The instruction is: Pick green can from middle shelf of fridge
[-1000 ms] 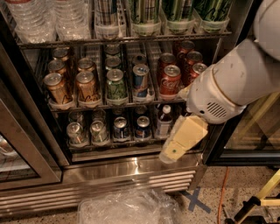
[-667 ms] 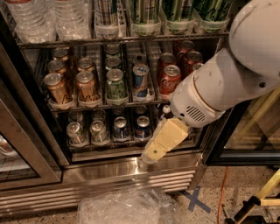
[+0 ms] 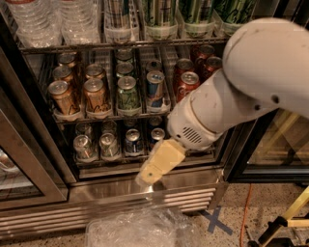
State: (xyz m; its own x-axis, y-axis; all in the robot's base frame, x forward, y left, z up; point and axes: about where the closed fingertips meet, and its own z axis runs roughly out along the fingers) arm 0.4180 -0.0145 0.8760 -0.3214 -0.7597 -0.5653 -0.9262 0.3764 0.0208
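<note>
Arm [image 3: 251,82]: white, fills the right of the view and comes in from the upper right. My gripper [image 3: 147,178] hangs at its lower-left end, cream-coloured, angled down and to the left. It sits in front of the steel sill of the fridge [image 3: 43,190]. Whether it is spread or pressed together I cannot tell from this angle.

Below the gripper: crumpled clear plastic [image 3: 135,226] on the floor. Below and to its right: a blue tape cross [image 3: 215,222] and an orange cable [image 3: 244,207].

Just above and left of the gripper: lower rack [image 3: 96,161] with silver cans [image 3: 83,147].

Further up and behind: the middle shelf [image 3: 111,116], a dark wire rack with cans in lanes. The green can [image 3: 128,94] stands upright at the front of its lane, above and slightly left of the gripper, well apart from it. On the can's left are two gold cans [image 3: 95,95]. On its right, nearer my wrist, is a blue-and-silver can [image 3: 155,89], then red cans [image 3: 186,83] partly behind my arm.

Farthest up: top rack with water bottles [image 3: 48,19] and tall green-striped cans [image 3: 198,14].
</note>
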